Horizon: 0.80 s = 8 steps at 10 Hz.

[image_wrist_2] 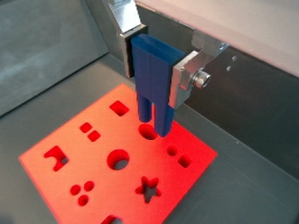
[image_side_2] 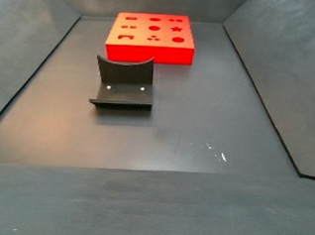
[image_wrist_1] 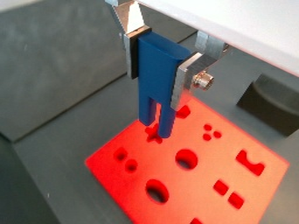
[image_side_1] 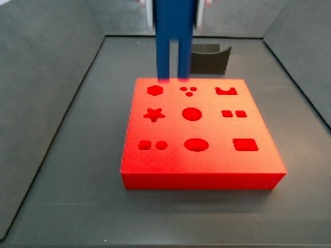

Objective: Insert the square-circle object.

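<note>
While clamped between the silver finger plates of the end effector point(image_wrist_1: 163, 68), the square-circle object point(image_wrist_1: 156, 87) hangs directly over the red board point(image_wrist_1: 187, 162).

Item: square-circle object point(image_wrist_2: 156, 83). Blue plastic peg, tall and narrow; blocky upper body dividing low down into two thin legs. Long axis vertical, legs pointing down at the board. Both wrist views show the leg tips well above the board face, appearing by the star hole in one and by a round hole in the other.

Item: end effector point(image_wrist_2: 163, 61). Closed on the upper body of the peg, one plate on each narrow side.

Item: red board point(image_side_1: 200, 136). Flat slab with shaped holes, lying on the dark desk point(image_side_1: 77, 194).

Item: fixture point(image_side_2: 124, 83). Dark L-shaped bracket, standing on the desk.

View notes: a side view point(image_side_1: 175, 39) shows the peg over the far edge of the board, with the dark fixture point(image_side_1: 210, 55) beyond. Another side view shows the fixture nearest and the board point(image_side_2: 151, 38) far behind, with neither peg nor end effector in frame.
</note>
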Motion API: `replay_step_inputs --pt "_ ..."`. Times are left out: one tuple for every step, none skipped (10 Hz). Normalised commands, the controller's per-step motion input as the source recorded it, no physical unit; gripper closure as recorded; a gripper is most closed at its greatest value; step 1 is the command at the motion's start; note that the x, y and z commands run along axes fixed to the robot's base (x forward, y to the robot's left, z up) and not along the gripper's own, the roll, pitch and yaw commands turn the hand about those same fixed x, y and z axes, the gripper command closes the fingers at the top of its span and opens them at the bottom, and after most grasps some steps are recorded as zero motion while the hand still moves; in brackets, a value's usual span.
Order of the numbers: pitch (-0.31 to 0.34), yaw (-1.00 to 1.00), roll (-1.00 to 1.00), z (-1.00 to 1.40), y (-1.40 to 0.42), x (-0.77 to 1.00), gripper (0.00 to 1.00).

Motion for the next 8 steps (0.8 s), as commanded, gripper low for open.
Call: replay_step_inputs --pt "0.114 0.08 0.11 -0.83 -0.65 0.42 1.0" --pt "0.083 0.06 0.07 -0.93 -0.56 0.36 1.0" --pt "0.0 0.02 0.12 -0.9 -0.38 0.46 1.0" --pt "0.017 0.0 0.2 -0.83 -0.18 0.57 1.0" --pt "0.079 0.0 0.26 -0.72 -0.04 0.28 1.0" --pt "0.097 0.0 0.18 -0.67 0.0 -0.14 1.0" --pt "0.064 0.0 0.1 -0.59 0.0 -0.39 1.0" --pt "0.011 -0.03 0.0 -0.51 0.0 -0.53 1.0"
